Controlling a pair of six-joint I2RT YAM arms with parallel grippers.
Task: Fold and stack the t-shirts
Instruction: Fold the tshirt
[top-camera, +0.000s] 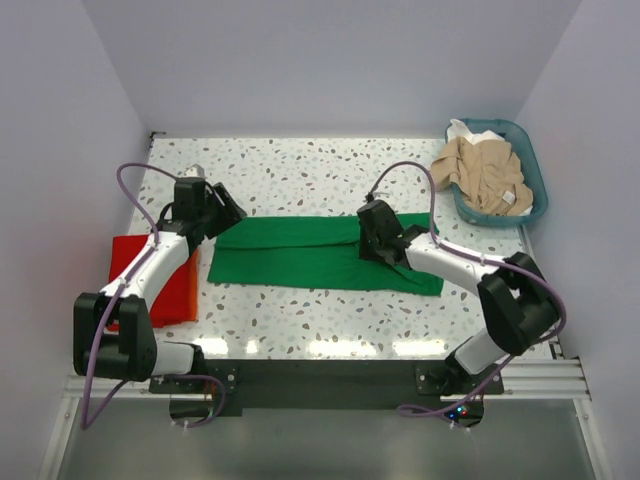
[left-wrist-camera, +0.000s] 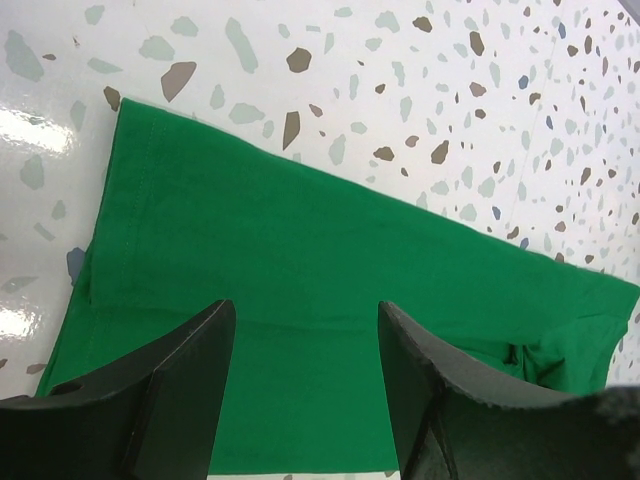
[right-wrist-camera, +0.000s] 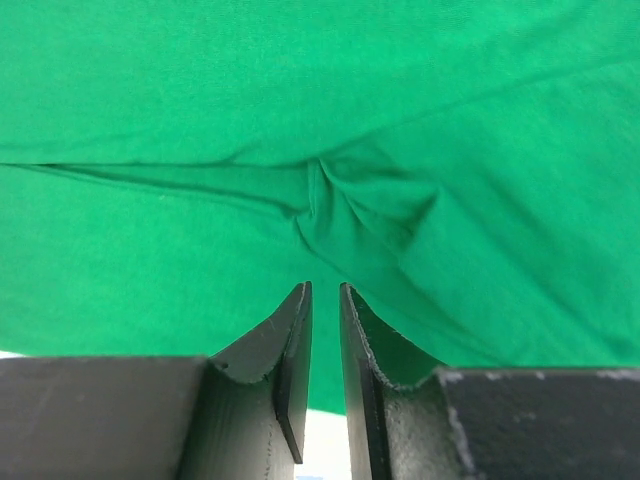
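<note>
red t-shirt (top-camera: 128, 255): folded flat, well left of the green t-shirt (top-camera: 300, 255) and partly under the left arm; probably the start of the stack, set aside so the folding area is free.
left gripper (left-wrist-camera: 305, 320): above the green t-shirt's left end, fingers spread wide, nothing between them; seemingly poised to take that edge.
green t-shirt: the task's thing in hand, spread as a long band across the middle of the table (top-camera: 300, 180), long sides already turned in, so I judge a crosswise fold is what remains.
right gripper (right-wrist-camera: 325, 290): down on the green t-shirt's right part, fingers drawn almost together with only a slit between them; cloth puckers just ahead of the tips, but I cannot tell whether any is pinched.
basket (top-camera: 537, 190): far right of the green t-shirt and behind it, holding crumpled beige t-shirts (top-camera: 485, 170) and a white one (top-camera: 468, 130) waiting their turn.
obstructions: none lie on the green t-shirt apart from the grippers.
</note>
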